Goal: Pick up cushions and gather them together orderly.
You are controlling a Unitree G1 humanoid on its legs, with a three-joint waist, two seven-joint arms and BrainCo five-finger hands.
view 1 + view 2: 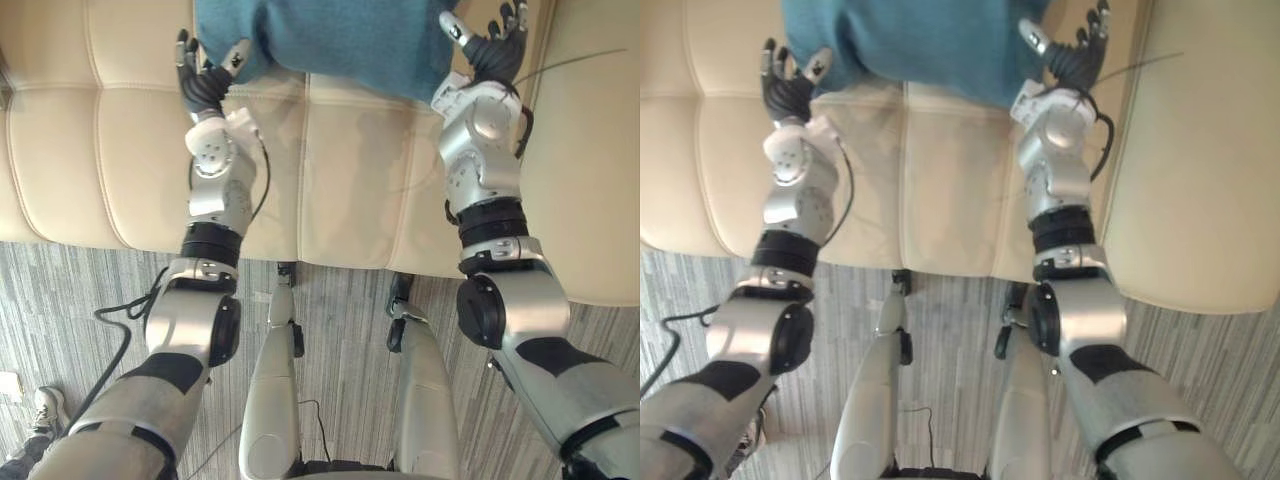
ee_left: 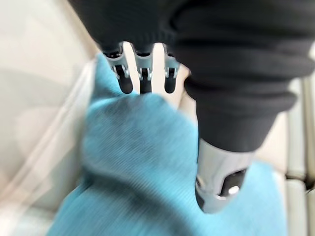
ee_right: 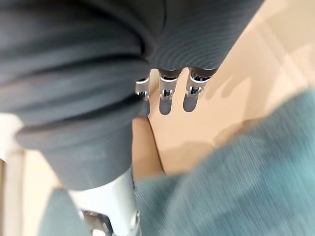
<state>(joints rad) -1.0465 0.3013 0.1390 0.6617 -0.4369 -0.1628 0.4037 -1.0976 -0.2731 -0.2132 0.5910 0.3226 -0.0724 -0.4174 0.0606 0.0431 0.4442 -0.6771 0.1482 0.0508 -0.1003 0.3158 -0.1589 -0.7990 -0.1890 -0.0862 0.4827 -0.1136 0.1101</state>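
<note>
A blue cushion [image 1: 330, 35] lies on the cream sofa [image 1: 340, 180]. The left robot hand [image 1: 203, 85] and right robot hand [image 1: 492, 52] flank its corners, fingers straight and apart.

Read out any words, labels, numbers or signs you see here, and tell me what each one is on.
None: no text can be read in any view.
The teal cushion is plain fabric with no tag showing.
The cream sofa has bare stitched panels.
The left hand and right hand, at either side of the cushion, carry no legible marking.
The striped floor has no sign.
</note>
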